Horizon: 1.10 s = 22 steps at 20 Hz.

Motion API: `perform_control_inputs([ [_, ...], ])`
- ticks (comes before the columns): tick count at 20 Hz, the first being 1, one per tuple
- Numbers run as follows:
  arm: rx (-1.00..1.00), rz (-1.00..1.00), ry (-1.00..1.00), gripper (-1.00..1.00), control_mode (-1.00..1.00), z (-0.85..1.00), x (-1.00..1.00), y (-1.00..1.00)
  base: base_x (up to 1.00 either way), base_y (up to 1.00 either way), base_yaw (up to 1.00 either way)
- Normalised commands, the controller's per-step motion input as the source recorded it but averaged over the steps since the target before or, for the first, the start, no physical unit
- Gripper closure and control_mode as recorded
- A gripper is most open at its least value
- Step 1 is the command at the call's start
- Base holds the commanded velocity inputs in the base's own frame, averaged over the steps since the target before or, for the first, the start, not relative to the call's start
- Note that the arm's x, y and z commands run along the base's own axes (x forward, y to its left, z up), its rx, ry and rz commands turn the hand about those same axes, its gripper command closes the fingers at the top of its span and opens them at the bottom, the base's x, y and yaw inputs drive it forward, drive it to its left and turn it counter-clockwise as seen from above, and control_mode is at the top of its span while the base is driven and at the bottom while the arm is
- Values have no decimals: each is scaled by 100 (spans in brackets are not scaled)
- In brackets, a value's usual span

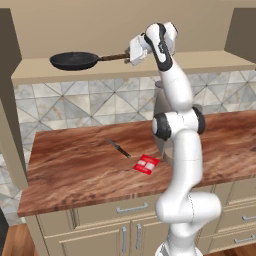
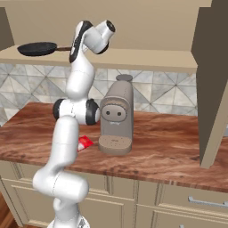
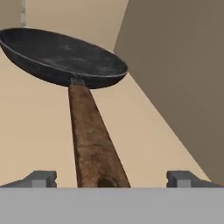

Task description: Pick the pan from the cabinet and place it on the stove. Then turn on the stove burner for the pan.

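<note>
The gripper (image 3: 111,178) sits at the end of the pan's handle, its two grey fingertips (image 3: 40,178) spread well apart on either side of the brown shaft and not visibly touching it; from the left base view the hand (image 1: 134,52) meets the handle tip at shelf height. Whether the jaws are already bearing any load cannot be told from these pictures.

The pan (image 1: 74,61) is at the level of the open beige cabinet shelf (image 1: 45,70), high above the wooden counter (image 1: 75,170), and appears to rest on or just over the shelf board. The step in hand looks like the grasp itself. To do it well, the fingers should close squarely across the handle, centred on it, before any lift; a grip so far from the bowl leaves a long lever, so the pan will likely want to droop or roll (a firm pinch and a slow, level withdrawal would help).

The pan's long axis runs along the shelf: bowl away from the hand, toward the left of the left base view, handle pointing back at the wrist.

Below, a knife (image 1: 118,148) and a red packet (image 1: 146,164) lie on the counter, and a coffee machine (image 2: 116,116) stands beside the arm.
</note>
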Motion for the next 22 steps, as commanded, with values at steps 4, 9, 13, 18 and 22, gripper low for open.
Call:
perform_control_inputs([
  [4, -7, -1, 5, 100, -100, -28, 18, 23, 0, 0, 0],
  [9, -10, 3, 13, 100, -100, -51, -1, 23, 0, 0, 0],
  [13, -1, 2, 3, 100, -100, -40, -29, 6, 0, 0, 0],
  [18, 0, 0, -3, 100, -100, -27, -50, 0, 0, 0, 0],
  [22, 1, 0, -11, 100, -100, -26, -71, 0, 0, 0, 0],
])
